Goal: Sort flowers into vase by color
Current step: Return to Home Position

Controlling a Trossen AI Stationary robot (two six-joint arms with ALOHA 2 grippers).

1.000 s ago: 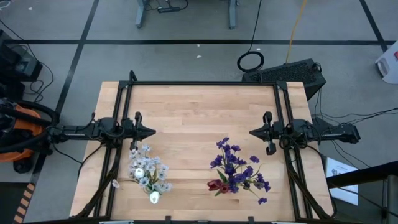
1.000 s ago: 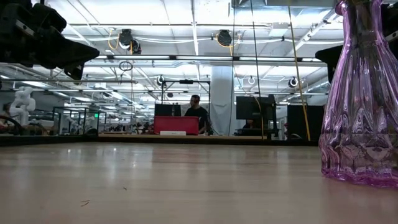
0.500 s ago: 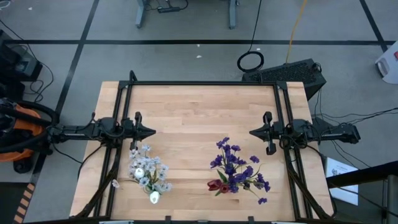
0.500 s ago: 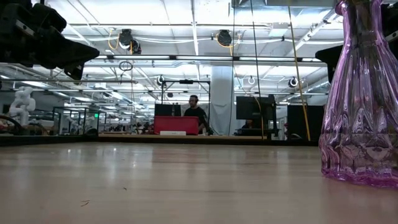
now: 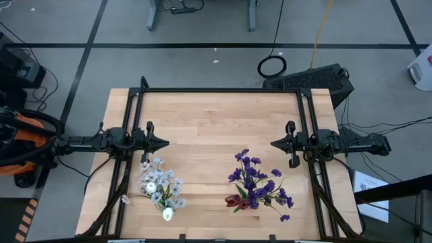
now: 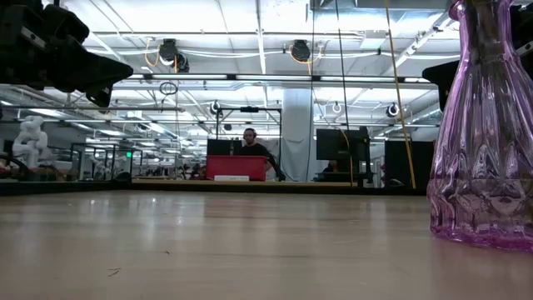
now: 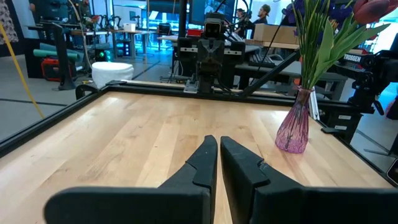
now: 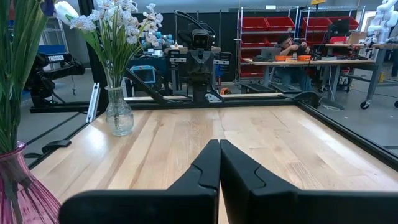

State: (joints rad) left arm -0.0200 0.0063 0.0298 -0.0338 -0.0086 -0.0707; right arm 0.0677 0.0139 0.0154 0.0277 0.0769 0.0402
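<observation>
A clear vase (image 8: 119,115) on the table's near left holds white and pale-blue blossom clusters (image 5: 162,183), their stems stuck into its mouth. A purple vase (image 7: 293,127) on the near right holds purple sprigs (image 5: 256,181) and a dark red tulip (image 5: 234,200); it also shows in the low view (image 6: 487,133). My left gripper (image 5: 164,143) is shut and empty above the table's left middle, just beyond the white flowers. My right gripper (image 5: 273,144) is shut and empty above the right middle, beyond the purple flowers. The two grippers point at each other.
A black frame (image 5: 223,90) runs along the table's far edge and down both sides. A small pale blossom reaches out on its stem to the left of the clear vase. Bare wood (image 5: 216,121) lies between and beyond the grippers. A person sits far off in the room (image 6: 248,142).
</observation>
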